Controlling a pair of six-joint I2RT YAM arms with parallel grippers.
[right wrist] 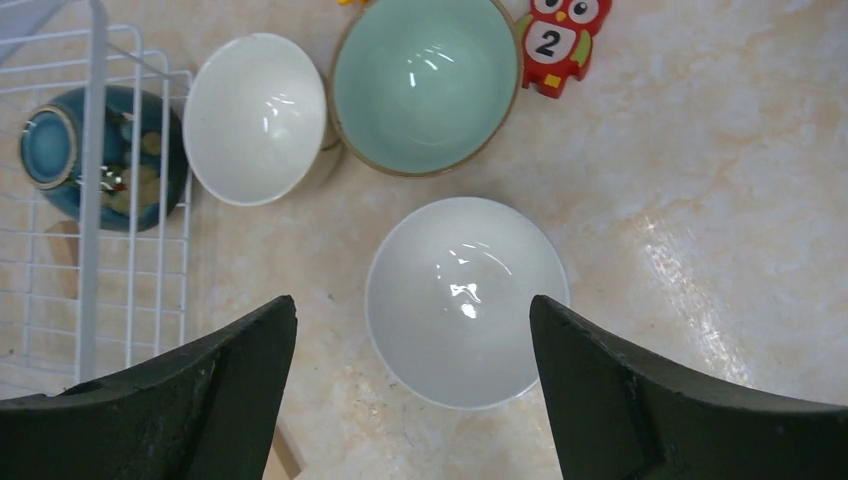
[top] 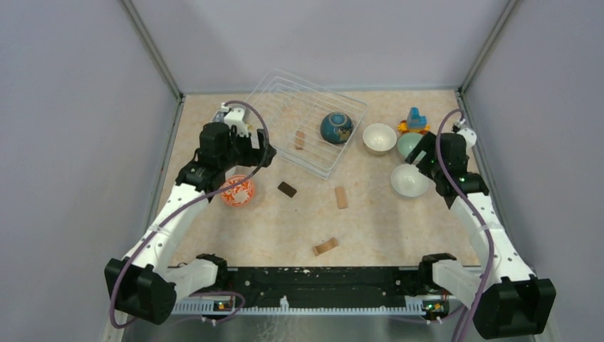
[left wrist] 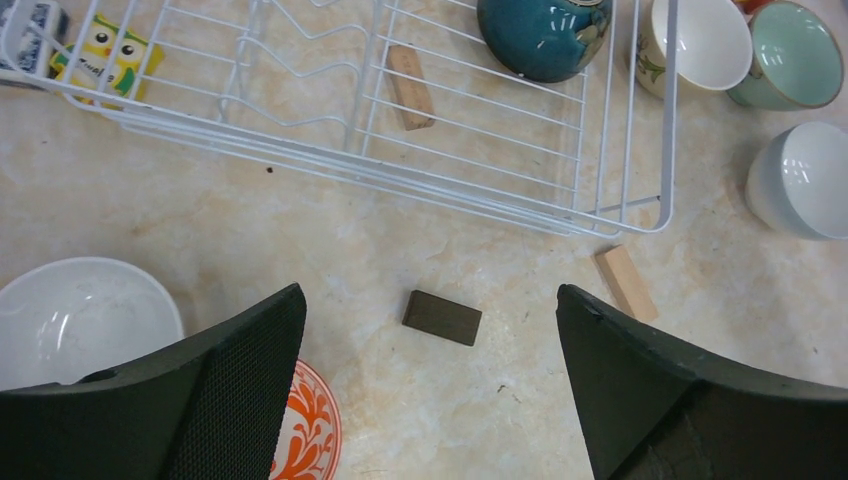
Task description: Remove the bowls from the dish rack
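The beige marbled table [top: 384, 228] sits inside a booth with plain grey walls.

At the left of the overhead view, the left gripper [left wrist: 430, 300] hangs over the table just beside the near edge of the dish rack [top: 285, 96]. Its wrist view shows the fingers [left wrist: 230, 390] spread wide with nothing held; only bare table and a small dark block [left wrist: 441, 317] lie below the gap. In the lower left corner of that view, a white bowl [left wrist: 80, 320] and the orange-patterned bowl [top: 237, 191] stand just beside each other on the table, outside the rack.

The rack sits at an angle at the upper middle, near the back wall. One bowl is inside it: the dark blue bowl [top: 336, 127], tipped over in the rack's right end with its foot ring showing in the right wrist view. A wooden block [top: 300, 140] lies within the rack's outline. Two more blocks [top: 342, 197] lie on open table below it.

Right of the rack stand a cream bowl [top: 379, 138] and the mint green bowl [top: 408, 144], side by side, with a red owl toy [right wrist: 560, 40] near the green one. Below them a second white bowl [right wrist: 465, 300] rests upright on the table. The right gripper [right wrist: 413, 300] hovers directly above it, jaws wide apart, gripping nothing.
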